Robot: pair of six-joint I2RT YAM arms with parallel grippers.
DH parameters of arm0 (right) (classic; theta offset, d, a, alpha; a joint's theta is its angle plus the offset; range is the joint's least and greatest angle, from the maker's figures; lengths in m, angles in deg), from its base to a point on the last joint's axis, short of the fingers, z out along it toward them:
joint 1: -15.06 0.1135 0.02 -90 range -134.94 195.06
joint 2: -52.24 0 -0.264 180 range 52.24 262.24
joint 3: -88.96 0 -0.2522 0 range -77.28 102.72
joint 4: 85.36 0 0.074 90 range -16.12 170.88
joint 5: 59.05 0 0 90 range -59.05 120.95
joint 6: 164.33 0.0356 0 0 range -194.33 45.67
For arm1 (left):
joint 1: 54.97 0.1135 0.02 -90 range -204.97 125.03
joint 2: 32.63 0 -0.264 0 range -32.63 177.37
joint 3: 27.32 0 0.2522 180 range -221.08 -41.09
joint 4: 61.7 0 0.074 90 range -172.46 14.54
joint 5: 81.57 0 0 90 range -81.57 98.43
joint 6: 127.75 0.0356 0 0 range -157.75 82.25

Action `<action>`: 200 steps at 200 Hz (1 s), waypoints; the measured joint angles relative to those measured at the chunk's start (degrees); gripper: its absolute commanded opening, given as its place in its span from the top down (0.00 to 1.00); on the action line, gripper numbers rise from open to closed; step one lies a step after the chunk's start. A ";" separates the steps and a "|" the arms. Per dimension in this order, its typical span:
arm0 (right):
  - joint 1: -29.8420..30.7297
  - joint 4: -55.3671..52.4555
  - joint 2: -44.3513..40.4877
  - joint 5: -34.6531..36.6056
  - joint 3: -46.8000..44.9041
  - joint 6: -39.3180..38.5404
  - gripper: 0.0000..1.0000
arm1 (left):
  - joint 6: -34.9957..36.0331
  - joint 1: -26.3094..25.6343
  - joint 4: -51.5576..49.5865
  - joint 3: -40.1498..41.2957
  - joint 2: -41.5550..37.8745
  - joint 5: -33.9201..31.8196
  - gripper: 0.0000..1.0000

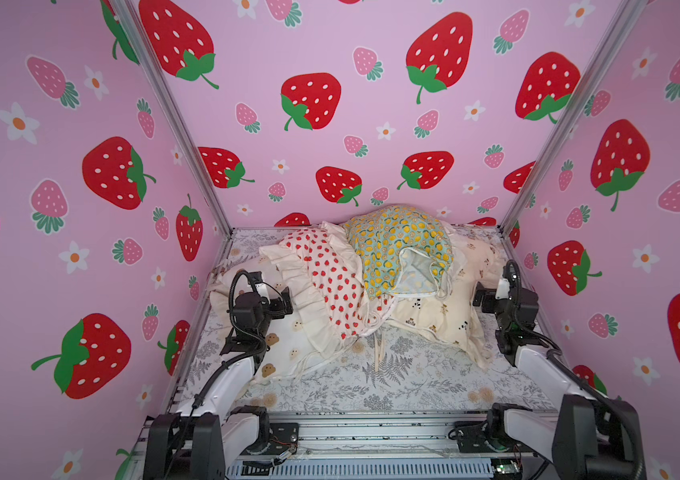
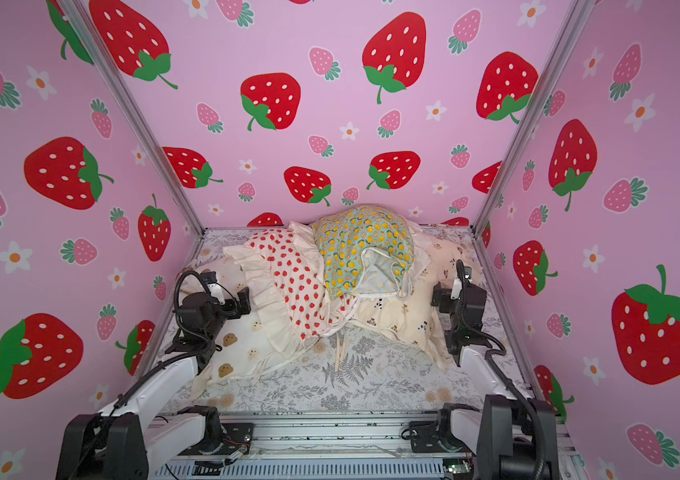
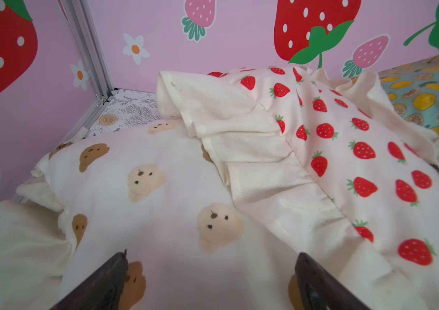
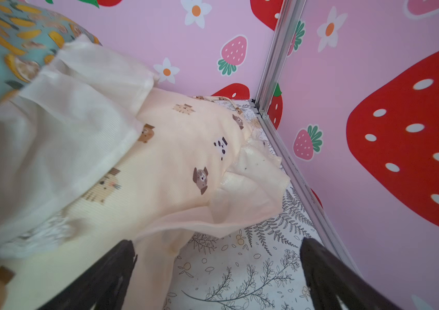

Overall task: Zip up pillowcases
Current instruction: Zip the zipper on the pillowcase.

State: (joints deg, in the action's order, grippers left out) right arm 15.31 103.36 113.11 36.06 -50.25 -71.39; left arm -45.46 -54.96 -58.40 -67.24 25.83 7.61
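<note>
Four pillowcases lie heaped on the far half of the desk, which is covered by a grey fern-print sheet [image 1: 413, 382] [image 2: 371, 382].

The lemon pillowcase [image 1: 392, 241] [image 2: 354, 241] sits highest, against the far edge. Its mouth [image 1: 417, 270] gapes towards the near side and shows a pale lining. What it holds cannot be told.

The strawberry pillowcase [image 1: 330, 282] [image 2: 296, 282] slopes from the far edge towards the middle, partly under the lemon one. Its cream ruffle [image 3: 239, 150] is draped over the bear-face pillowcase [image 1: 284, 345] [image 3: 159, 188], which looks plump and lies along the left edge.

The small-animal pillowcase [image 1: 433, 316] [image 4: 186, 150] lies towards the right edge. A pale ruffle [image 4: 65, 128] from the pile above covers part of it. Thin cream ties [image 1: 378, 353] trail from the heap onto the bare sheet in the middle.

The left gripper [image 1: 286, 301] [image 3: 212, 253] is over the bear-face pillowcase, near the strawberry ruffle. Its fingers [image 3: 111, 279] are spread wide with nothing pinched. Whether they touch the cloth cannot be told.

The right gripper [image 1: 481, 297] [image 4: 218, 241] is by the right edge. Its fingers [image 4: 325, 271] are spread too, over the small-animal pillowcase's ruffled border and bare sheet.

Pink strawberry-print walls [image 1: 80, 166] close in the left, far and right edges.
</note>
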 measured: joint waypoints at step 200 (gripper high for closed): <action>29.03 -49.64 -9.09 -3.96 15.06 26.23 0.01 | -42.40 -28.94 -29.27 -14.32 -6.14 5.31 0.00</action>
State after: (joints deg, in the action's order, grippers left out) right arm 44.34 53.73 104.01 32.10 -35.19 -45.16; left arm -87.86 -83.90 -87.67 -81.55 19.68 12.92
